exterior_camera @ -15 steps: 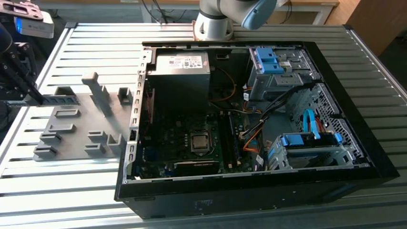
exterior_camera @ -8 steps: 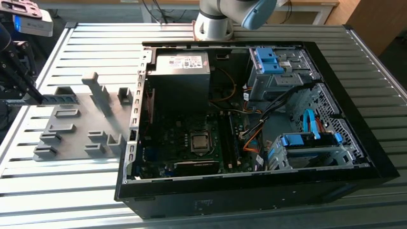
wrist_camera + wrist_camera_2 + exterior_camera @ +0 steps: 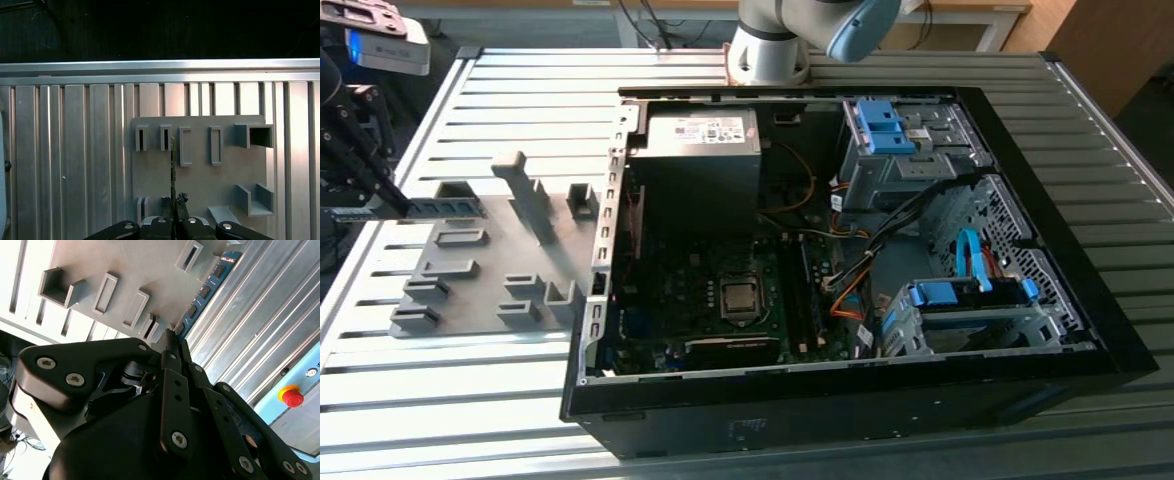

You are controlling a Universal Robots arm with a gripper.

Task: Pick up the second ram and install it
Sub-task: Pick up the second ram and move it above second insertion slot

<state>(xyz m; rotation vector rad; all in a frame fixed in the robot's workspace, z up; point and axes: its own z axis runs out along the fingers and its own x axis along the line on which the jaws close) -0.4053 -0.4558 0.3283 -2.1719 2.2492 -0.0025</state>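
No print can be read anywhere. In the exterior view a white label [image 3: 700, 128] lies on the power supply [image 3: 698, 165], at 11 o'clock inside the case [image 3: 854, 405], its print too fine to make out. A small pale mark [image 3: 747, 430] sits on the case's outer wall at 6 o'clock. In the second wrist view the ram [image 3: 202, 292] bears an unreadable pale sticker [image 3: 228, 258].
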